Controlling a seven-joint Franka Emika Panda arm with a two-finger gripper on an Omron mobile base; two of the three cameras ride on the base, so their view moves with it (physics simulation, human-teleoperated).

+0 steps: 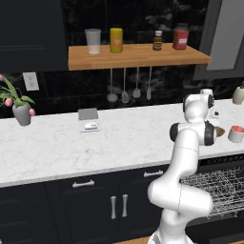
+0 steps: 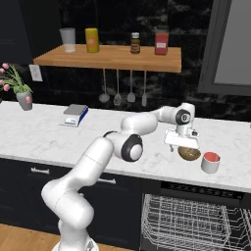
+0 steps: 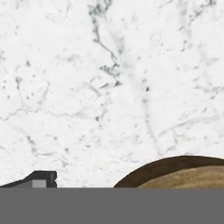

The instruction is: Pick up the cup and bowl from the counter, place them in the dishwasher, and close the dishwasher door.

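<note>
A wooden wall shelf [image 1: 138, 55] hangs on the black marbled wall [image 1: 57, 88] — on it a clear glass [image 1: 93, 41], a yellow jar [image 1: 116, 40], a small dark bottle [image 1: 157, 40] and a red jar [image 1: 180, 38], with four ladles and spoons [image 1: 129, 90] hung beneath. Left of the shelf sit a white wall socket [image 1: 31, 81] and a potted pink-flowered plant [image 1: 18, 103]; right of it, a grey-framed window [image 2: 230, 46]. Below the shelf run navy cabinets with silver handles [image 1: 83, 183] — wood floor [image 2: 19, 240] under them.

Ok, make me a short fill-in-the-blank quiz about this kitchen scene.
1. The pincer hovers just above the brown ____.
2. The white cup has a ____ inside.
3. The dishwasher below the counter stands ____, its wire rack showing.

Missing words: bowl; red; open
</note>
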